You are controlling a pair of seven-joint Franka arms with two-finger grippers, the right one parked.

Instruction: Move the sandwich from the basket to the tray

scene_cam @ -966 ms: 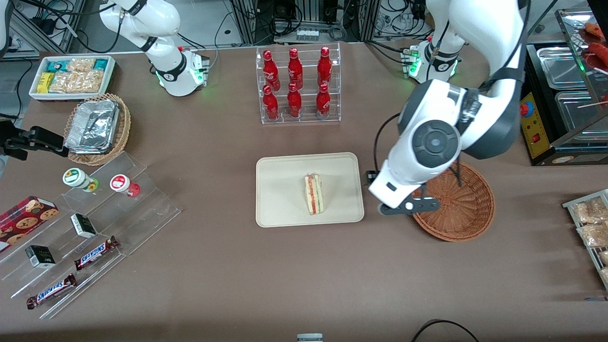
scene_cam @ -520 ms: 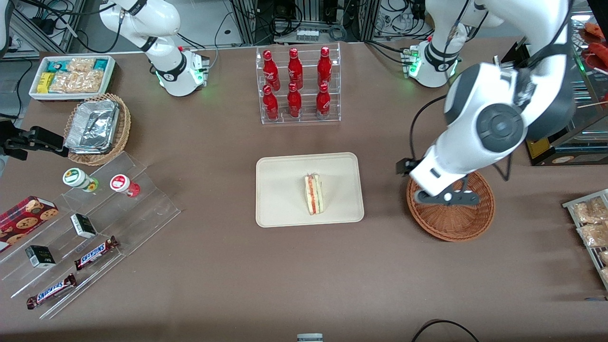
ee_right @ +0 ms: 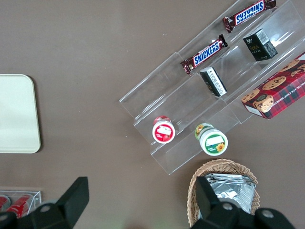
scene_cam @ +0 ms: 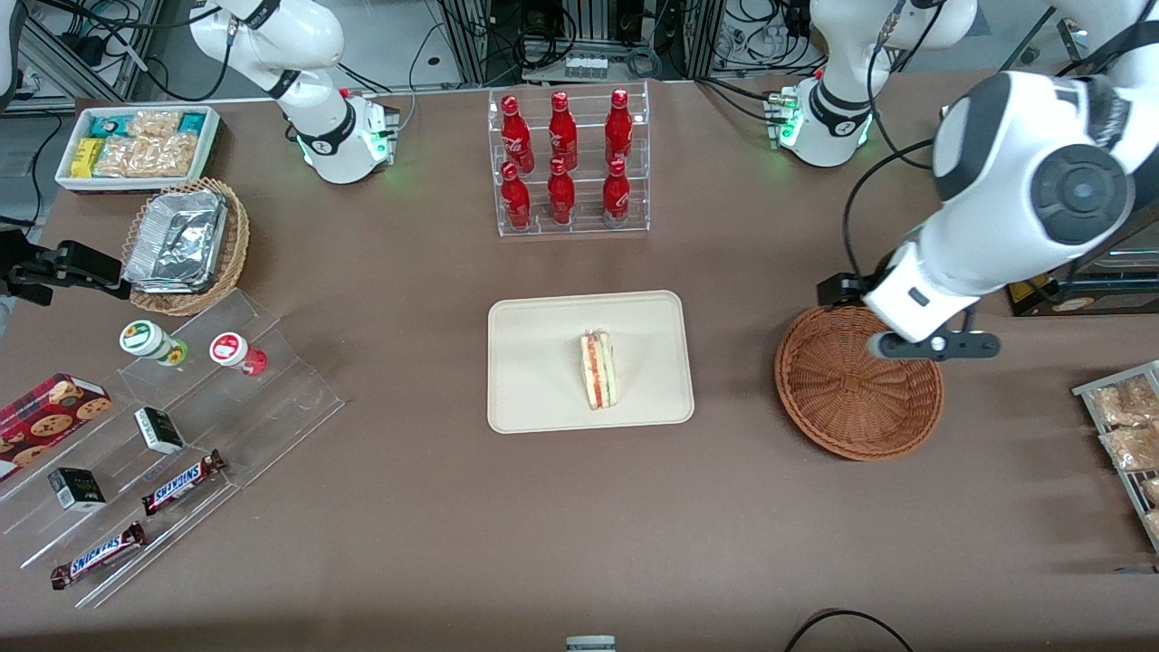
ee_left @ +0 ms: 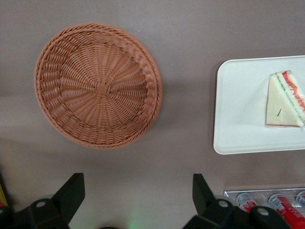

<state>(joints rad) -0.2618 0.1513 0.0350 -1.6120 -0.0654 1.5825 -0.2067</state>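
The sandwich lies on its side on the cream tray, with its red and green filling edge showing. The reddish-brown wicker basket stands beside the tray toward the working arm's end, with nothing in it. My left gripper hangs high over the basket's rim, at the part farther from the front camera. In the left wrist view the gripper is open and holds nothing, and its dark fingertips stand wide apart over bare table. The basket, tray and sandwich show there too.
A clear rack of red bottles stands farther back than the tray. Toward the parked arm's end are a stepped acrylic shelf of snacks, a tan basket of foil containers and a white bin. Packets on a wire rack lie near the working arm's end.
The left arm has swung from beside the tray, across the basket, toward the working arm's end of the table. The sandwich has stayed put on the tray.
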